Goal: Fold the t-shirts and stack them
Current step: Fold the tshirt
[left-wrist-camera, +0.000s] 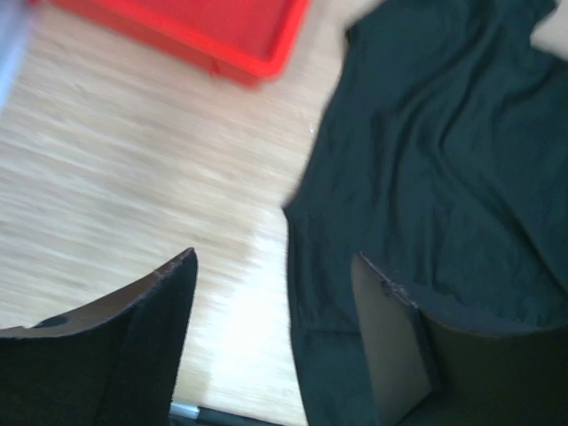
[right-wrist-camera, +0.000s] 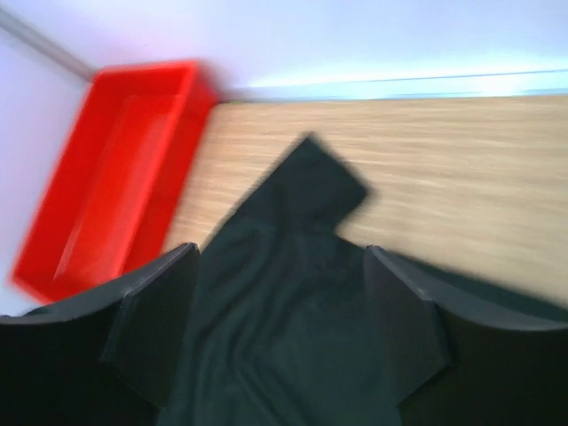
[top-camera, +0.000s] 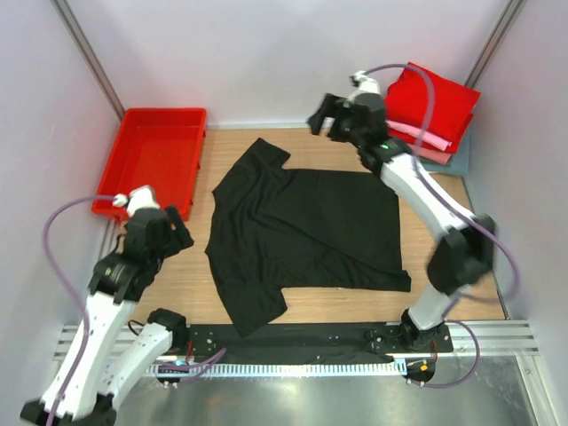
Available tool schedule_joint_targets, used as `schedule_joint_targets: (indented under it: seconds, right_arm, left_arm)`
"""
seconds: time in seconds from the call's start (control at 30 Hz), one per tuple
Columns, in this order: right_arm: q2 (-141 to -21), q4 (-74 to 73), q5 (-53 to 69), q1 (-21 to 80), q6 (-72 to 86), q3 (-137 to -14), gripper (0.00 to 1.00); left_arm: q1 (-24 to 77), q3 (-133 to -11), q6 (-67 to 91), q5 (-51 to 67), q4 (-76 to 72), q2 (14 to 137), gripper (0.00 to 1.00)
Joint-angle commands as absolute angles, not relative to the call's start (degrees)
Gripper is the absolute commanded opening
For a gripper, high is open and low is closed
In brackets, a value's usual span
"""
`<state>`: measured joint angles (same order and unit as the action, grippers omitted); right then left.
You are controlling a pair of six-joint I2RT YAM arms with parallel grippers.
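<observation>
Right wrist: black t-shirt (right-wrist-camera: 288, 302) (blurred)

Bright, diffuse light fills the overhead view, casting only faint, soft shadows. Both wrist views are motion-blurred, and the right one smears the red plastic tray (right-wrist-camera: 106, 177). In the left one, white glare washes the pale wooden tabletop (left-wrist-camera: 238, 330) beside the plain black cloth t-shirt (left-wrist-camera: 444, 177).

Left gripper (left-wrist-camera: 275, 266) near its base, jaws apart; right gripper (right-wrist-camera: 280, 256) outstretched, jaws seemingly apart despite blur.
</observation>
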<state>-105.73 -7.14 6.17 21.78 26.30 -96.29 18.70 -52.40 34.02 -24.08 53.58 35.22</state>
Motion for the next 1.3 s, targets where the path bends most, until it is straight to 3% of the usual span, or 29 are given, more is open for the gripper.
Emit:
schedule_joint_targets:
  seconds: [0.0,0.07,0.17,0.37,0.57,0.7,1.1,1.2,1.23,1.27]
  right_arm:
    - [-86.9,-14.8,-21.8,20.8,20.9,-80.9,0.91]
    - [-77.1,-18.7,-26.7,20.6,21.6,-74.5,1.0]
    - [-69.7,-24.5,-30.1,19.2,23.0,-65.6,1.0]
    - [-58.4,-32.2,-23.5,17.6,27.9,-58.0,1.0]
    - [-54.1,-32.4,-10.3,17.7,38.3,-49.9,1.0]
    - [-53.8,-33.7,-10.7,17.8,40.7,-45.9,1.0]
    - [-52.3,-35.1,-9.8,17.8,40.1,-44.9,1.0]
    - [-51.9,-36.1,-11.0,18.1,40.0,-45.1,1.0]
    - [-51.6,-37.5,-13.4,19.0,40.2,-45.2,1.0]
    - [-51.4,-38.2,-14.8,19.9,40.6,-45.5,1.0]
  left_arm:
    - [18.8,-54.7,34.6,-15.6,52.6,45.6,0.7]
    - [24.0,-54.5,39.2,-12.9,53.3,50.3,0.64]
    - [39.2,-54.5,48.3,-17.0,54.6,57.5,0.65]
    - [61.7,-50.4,65.5,-20.6,57.3,61.3,0.71]
    - [76.8,-44.1,80.3,-18.9,55.8,65.5,0.71]
    - [81.6,-38.6,86.3,-17.9,51.3,65.7,0.71]
    - [82.2,-29.7,86.6,-15.8,38.7,70.1,0.63]
    - [82.1,-28.4,86.0,-16.2,36.0,70.2,0.41]
    - [82.2,-28.6,85.5,-17.1,36.3,69.9,0.22]
    - [82.2,-30.0,85.2,-18.0,38.7,69.4,0.12]
